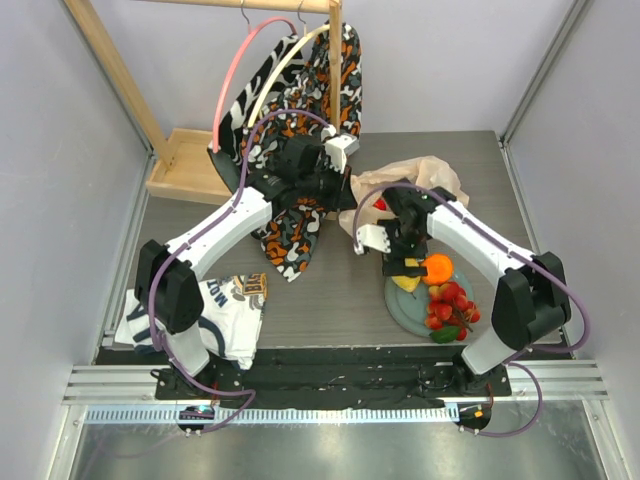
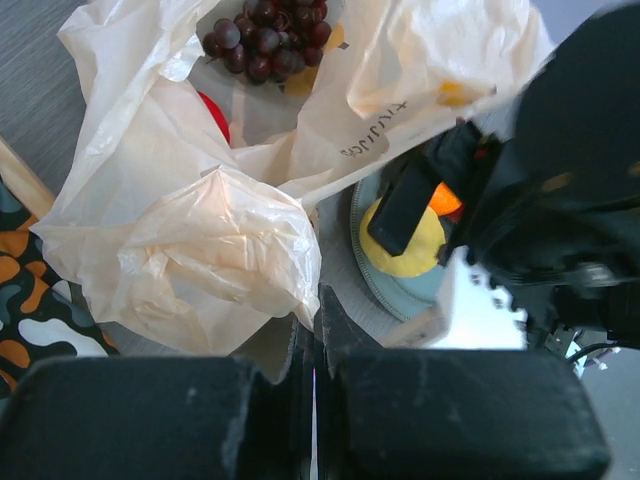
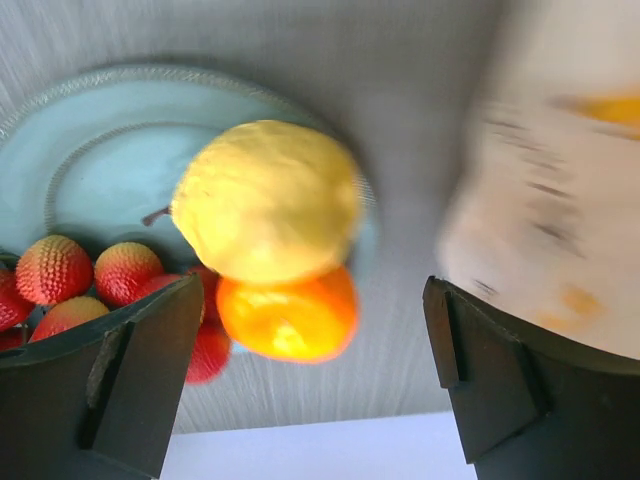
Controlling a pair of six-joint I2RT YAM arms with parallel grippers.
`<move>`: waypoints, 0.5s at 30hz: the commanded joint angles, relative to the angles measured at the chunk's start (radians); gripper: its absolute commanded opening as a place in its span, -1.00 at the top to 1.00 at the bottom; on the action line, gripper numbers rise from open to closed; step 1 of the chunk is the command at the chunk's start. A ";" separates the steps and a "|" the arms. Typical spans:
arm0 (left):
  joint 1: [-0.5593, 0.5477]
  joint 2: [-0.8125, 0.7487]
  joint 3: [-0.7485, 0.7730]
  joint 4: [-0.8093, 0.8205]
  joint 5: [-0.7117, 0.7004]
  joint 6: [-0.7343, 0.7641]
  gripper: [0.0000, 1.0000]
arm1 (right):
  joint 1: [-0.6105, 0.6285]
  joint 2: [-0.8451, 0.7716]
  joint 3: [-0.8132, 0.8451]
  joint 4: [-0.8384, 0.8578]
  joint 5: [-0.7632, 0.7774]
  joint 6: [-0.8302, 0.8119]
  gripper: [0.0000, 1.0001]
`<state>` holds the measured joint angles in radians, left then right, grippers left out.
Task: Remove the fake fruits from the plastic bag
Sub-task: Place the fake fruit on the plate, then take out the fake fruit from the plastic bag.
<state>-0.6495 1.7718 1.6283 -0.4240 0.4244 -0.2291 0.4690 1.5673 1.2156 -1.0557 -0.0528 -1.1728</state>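
Note:
The plastic bag (image 1: pixel 412 182) lies crumpled behind the grey-green plate (image 1: pixel 400 310). My left gripper (image 1: pixel 346 194) is shut on the bag's near edge (image 2: pixel 200 230), its tips (image 2: pixel 315 300) pinching the film. Inside the bag lie dark purple grapes (image 2: pixel 265 35) and a red apple (image 2: pixel 212 115). My right gripper (image 1: pixel 405 262) hovers open over the plate (image 3: pixel 90 150) with nothing held between its fingers (image 3: pixel 315 340). Below it, on the plate, are a yellow apple (image 3: pixel 265 200), an orange (image 3: pixel 290 315) and red berries (image 3: pixel 60 275). The bag (image 3: pixel 560 200) shows blurred on the right.
An orange-black-white patterned cloth (image 1: pixel 300 90) hangs from a wooden rack (image 1: pixel 190 165) at the back left and drapes onto the table. A white printed shirt (image 1: pixel 215 310) lies by the left arm's base. The right arm (image 2: pixel 560 200) crowds the plate beside the bag.

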 commanded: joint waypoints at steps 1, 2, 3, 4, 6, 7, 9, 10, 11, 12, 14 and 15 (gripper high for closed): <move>0.007 -0.008 0.015 0.014 0.020 0.014 1.00 | -0.004 -0.059 0.267 -0.139 -0.114 0.106 -0.99; 0.007 -0.015 0.010 0.014 0.019 0.019 1.00 | -0.013 -0.065 0.359 -0.148 -0.166 0.134 -0.99; 0.007 -0.018 0.002 0.013 0.020 0.022 1.00 | -0.023 -0.073 0.398 -0.142 -0.192 0.195 -0.99; 0.005 -0.020 -0.004 0.011 0.022 0.025 1.00 | -0.033 -0.091 0.429 -0.110 -0.223 0.243 -0.99; 0.007 -0.025 -0.015 0.007 0.031 0.048 1.00 | -0.062 -0.115 0.438 0.062 -0.260 0.353 -0.99; 0.007 -0.025 -0.013 -0.007 0.037 0.066 1.00 | -0.066 -0.119 0.427 0.113 -0.259 0.416 -1.00; 0.007 -0.031 -0.005 -0.021 0.028 0.109 1.00 | -0.064 -0.109 0.363 0.290 -0.189 0.493 -0.86; 0.007 -0.037 -0.005 -0.036 0.025 0.120 1.00 | -0.066 -0.090 0.346 0.330 -0.165 0.537 -0.77; 0.007 -0.040 -0.002 -0.044 0.028 0.131 1.00 | -0.066 -0.043 0.325 0.382 -0.139 0.551 -0.66; 0.005 -0.047 0.002 -0.051 0.033 0.146 1.00 | -0.064 -0.006 0.326 0.394 -0.102 0.565 -0.50; 0.007 -0.057 0.002 -0.064 0.056 0.152 1.00 | -0.064 0.096 0.341 0.402 -0.056 0.590 -0.30; 0.007 -0.063 0.001 -0.065 0.063 0.154 1.00 | -0.064 0.123 0.341 0.413 -0.033 0.605 -0.15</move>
<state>-0.6464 1.7714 1.6207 -0.4675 0.4408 -0.1284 0.4019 1.5116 1.5852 -0.7765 -0.1917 -0.7078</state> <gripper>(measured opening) 0.013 0.676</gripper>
